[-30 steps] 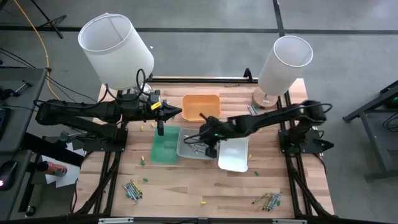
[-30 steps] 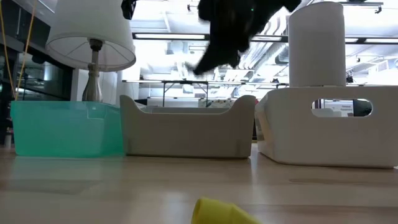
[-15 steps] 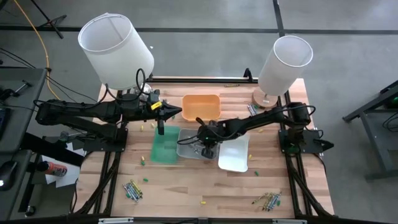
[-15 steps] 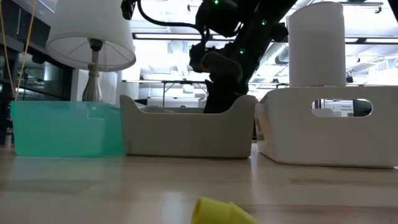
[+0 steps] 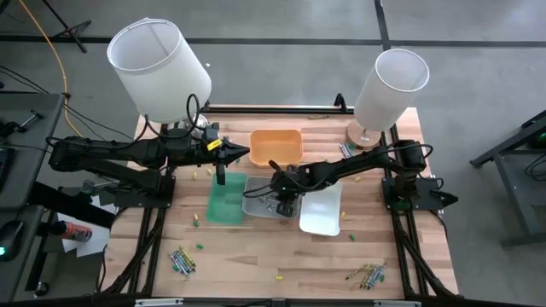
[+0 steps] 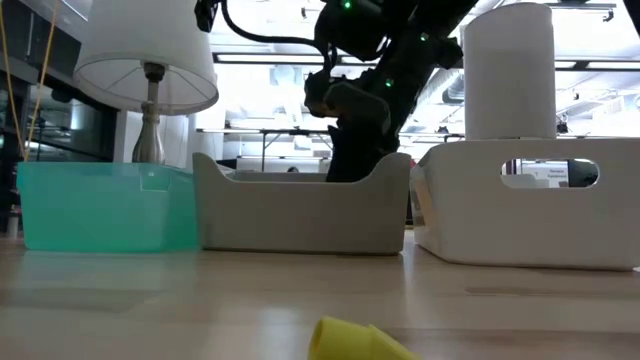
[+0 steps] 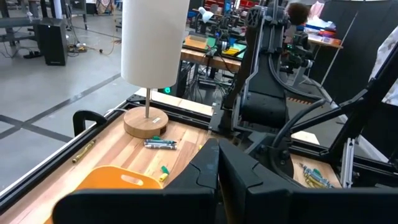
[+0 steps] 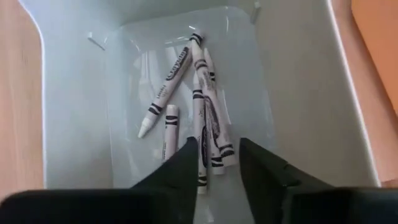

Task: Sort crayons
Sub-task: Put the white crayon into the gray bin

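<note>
Several grey-white crayons lie flat on the floor of the grey tray, which stands between the green tray and the white tray. My right gripper reaches down into the grey tray, open, its fingers just above the crayons with three crayons' ends showing in the gap. In the low view the tray's wall hides its fingertips. My left gripper hangs shut and empty beyond the green tray, beside the orange tray.
Loose crayons lie in heaps at the near left, the near right and by the right lamp's base. A yellow one lies near the front edge. Two lamps stand at the far corners.
My right gripper has come down from above the trays into the grey tray, tipping more steeply downward, and has stayed there for the last half second. My left arm has kept still.
</note>
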Controlling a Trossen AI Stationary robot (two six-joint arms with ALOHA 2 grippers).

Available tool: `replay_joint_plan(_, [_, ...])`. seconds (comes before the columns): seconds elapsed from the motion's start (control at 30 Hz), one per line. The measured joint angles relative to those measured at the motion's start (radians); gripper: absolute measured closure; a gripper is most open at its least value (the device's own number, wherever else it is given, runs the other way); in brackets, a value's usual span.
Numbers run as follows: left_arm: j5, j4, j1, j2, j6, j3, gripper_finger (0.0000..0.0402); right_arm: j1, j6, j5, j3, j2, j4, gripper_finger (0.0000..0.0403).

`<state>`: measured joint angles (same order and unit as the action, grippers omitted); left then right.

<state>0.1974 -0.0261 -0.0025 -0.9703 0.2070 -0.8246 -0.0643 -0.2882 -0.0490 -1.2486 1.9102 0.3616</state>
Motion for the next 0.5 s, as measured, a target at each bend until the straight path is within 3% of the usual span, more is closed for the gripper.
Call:
replay_joint_plan(0.2, [0.0,0.005,0.0,0.0,-0.001,0.0,0.0401,0.005,0.023,0.028,0.001,-0.086,0.012,0.0244])
replay_joint_plan(0.37, [0.0,0.007,0.0,0.0,-0.002,0.0,0.0401,0.001,0.073,0.01,0.001,-0.226,0.094,0.0246])
replay_joint_plan(0.5, [0.0,0.009,0.0,0.0,-0.002,0.0,0.0401,-0.017,0.086,-0.08,0.04,-0.364,0.126,0.0257])
